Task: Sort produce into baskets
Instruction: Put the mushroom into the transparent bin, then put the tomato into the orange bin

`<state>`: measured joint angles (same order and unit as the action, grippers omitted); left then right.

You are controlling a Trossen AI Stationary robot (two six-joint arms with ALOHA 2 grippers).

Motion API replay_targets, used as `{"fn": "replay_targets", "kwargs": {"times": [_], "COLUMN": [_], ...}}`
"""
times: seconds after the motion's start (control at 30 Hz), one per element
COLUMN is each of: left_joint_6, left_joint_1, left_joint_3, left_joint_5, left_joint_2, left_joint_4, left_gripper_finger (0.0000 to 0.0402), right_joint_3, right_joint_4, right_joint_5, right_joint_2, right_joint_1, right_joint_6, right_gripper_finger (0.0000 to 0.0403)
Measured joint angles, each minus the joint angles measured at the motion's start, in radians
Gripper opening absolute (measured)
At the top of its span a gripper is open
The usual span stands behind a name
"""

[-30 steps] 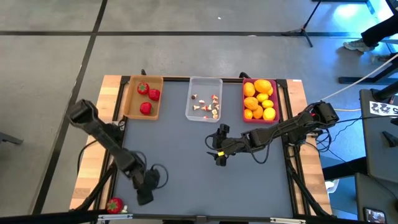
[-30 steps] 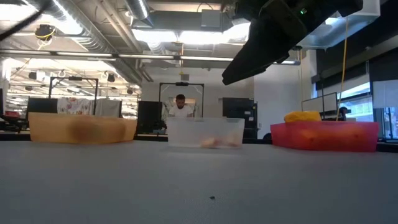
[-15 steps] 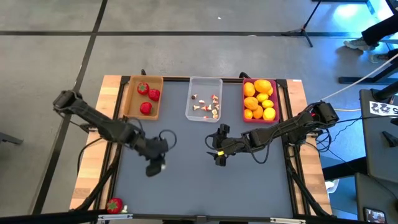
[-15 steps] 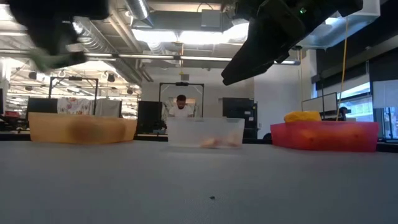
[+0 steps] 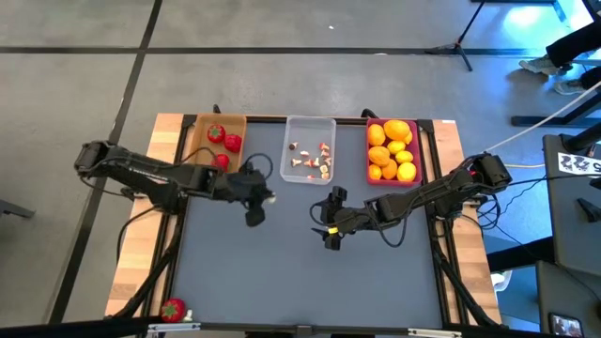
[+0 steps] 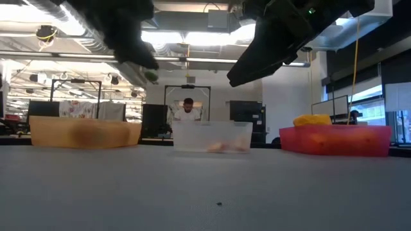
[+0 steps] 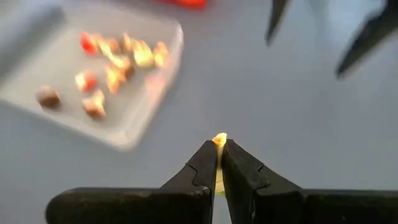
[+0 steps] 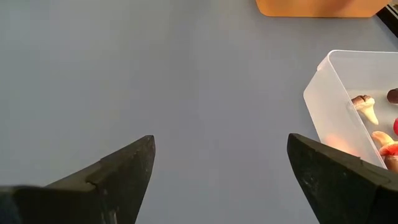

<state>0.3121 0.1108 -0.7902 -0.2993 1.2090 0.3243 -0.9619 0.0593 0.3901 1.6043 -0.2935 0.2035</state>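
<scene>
Produce sorting turns here on one small piece: a pale yellowish bit pinched between the jaws of the left gripper, whose tip alone peeps out above the closed fingertips. We cannot tell its full shape, since the jaws cover most of it, but its cream colour matches the mushroom-like bits.

Nearest the front edge, a strawberry lies at the left corner of the tabletop with a small pale piece right beside it, well apart from both arms and not yet sorted.

At mid-table, the left gripper hangs above the grey surface, just short of the clear tray's near left corner. We judge that the coming move turns on this relation: the tray lies ahead of the jaws and slightly toward the right arm's side, its long axis running away from the front edge. The right gripper waits near the centre with its jaws spread wide and nothing between them, also close to the clear tray.

At the far edge stand three trays in a row. The tan tray holds red strawberries; the clear tray holds small white-and-red mushroom bits; the pink tray is filled with yellow and orange fruits.
</scene>
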Motion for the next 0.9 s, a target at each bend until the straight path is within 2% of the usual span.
{"fn": "replay_targets", "kwargs": {"times": [0.3,0.57,0.73,0.9], "left_joint_6": [-0.172,-0.235,-0.192,-0.16], "left_joint_1": [-0.163,-0.277,-0.321,-0.328], "left_joint_3": [-0.001,-0.001,-0.001,-0.001], "left_joint_5": [-0.005,-0.003,-0.002,0.0], "left_joint_2": [0.078,0.213,0.281,0.307], "left_joint_4": [-0.288,-0.539,-0.6,-0.591], "left_gripper_finger": [0.0017,0.0021,0.0064,0.0145], "right_joint_3": [0.0,0.025,0.036,0.036], "right_joint_4": [-0.006,-0.01,-0.012,-0.011], "right_joint_5": [0.003,0.003,0.004,0.005], "right_joint_2": [0.0,0.0,0.0,0.0], "right_joint_1": [0.0,0.0,0.0,0.0], "right_joint_6": [0.002,0.017,0.049,0.055], "right_gripper_finger": [0.036,0.036,0.036,0.036]}}
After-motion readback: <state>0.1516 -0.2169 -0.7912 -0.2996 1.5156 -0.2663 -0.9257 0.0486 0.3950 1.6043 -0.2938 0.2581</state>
